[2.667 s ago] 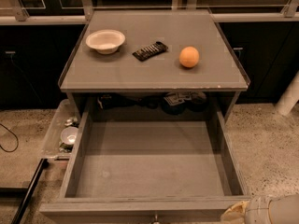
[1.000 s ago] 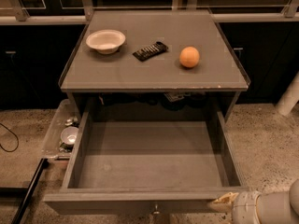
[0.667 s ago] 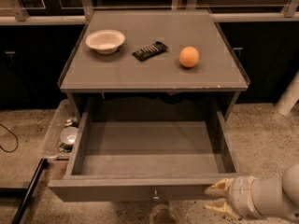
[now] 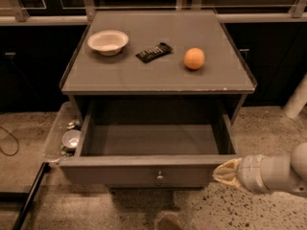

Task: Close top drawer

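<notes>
The top drawer of a grey wooden cabinet is pulled partly out and looks empty inside. Its flat front has a small round metal knob at the centre. My gripper comes in from the right on a pale arm. Its tip is against the right end of the drawer front. The two lower drawers are hidden under the open one.
On the cabinet top lie a white bowl, a dark snack bar and an orange. A clear bin with a small bowl sits on the floor at the left. A white post stands at the right.
The drawer has slid back into the cabinet, showing less of its inside. My gripper has followed it, staying at the right end of the front.
</notes>
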`<move>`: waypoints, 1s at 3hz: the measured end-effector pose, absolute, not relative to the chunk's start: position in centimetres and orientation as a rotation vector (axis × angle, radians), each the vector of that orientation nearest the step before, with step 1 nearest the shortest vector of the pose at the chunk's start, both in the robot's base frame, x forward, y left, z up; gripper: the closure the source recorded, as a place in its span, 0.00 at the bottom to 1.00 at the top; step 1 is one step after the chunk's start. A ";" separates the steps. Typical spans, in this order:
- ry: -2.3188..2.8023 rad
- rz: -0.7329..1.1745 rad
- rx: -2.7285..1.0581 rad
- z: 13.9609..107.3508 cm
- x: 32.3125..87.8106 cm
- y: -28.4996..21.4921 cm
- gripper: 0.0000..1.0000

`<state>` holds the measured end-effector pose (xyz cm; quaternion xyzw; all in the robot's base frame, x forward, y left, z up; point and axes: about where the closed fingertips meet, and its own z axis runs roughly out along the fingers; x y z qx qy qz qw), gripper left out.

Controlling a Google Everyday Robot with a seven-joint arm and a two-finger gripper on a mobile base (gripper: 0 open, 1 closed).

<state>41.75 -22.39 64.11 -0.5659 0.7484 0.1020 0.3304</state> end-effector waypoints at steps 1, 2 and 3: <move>1.945 0.211 -1.484 66.1 46.3 -23.7 1.00; 1.945 0.204 -1.481 66.3 46.9 -23.9 1.00; 1.945 0.204 -1.481 66.3 46.9 -23.9 0.81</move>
